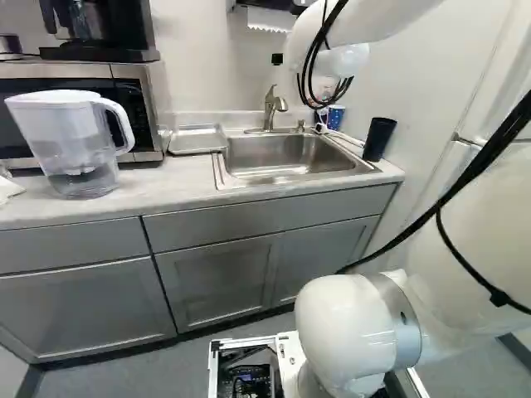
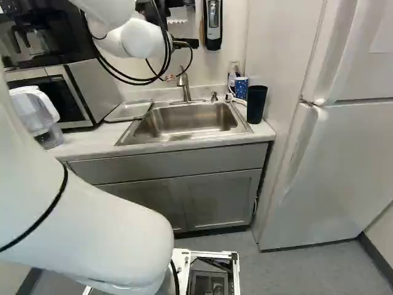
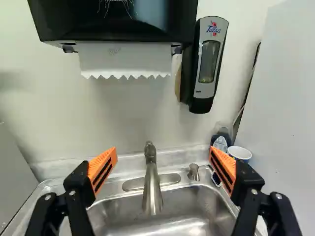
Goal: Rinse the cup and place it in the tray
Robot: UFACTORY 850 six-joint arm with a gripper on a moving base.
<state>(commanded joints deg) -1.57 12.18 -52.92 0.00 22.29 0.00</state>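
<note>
The two black fingers with orange pads (image 3: 102, 169) stand wide apart, and the curved metal faucet (image 3: 152, 187) is ahead, between them, at the rear of the rectangular steel sink (image 3: 192, 209). In the right base view, the blue patterned cup with white inside (image 2: 241, 88) stands upright on the pale desk (image 2: 91, 142), to the right of the sink. Near it, more to the front, stands the tall black cup (image 2: 256, 103); which cup is for the task, one cannot tell. The flat, pale rectangular tray (image 1: 197, 139) lies at the sink's left side.
</note>
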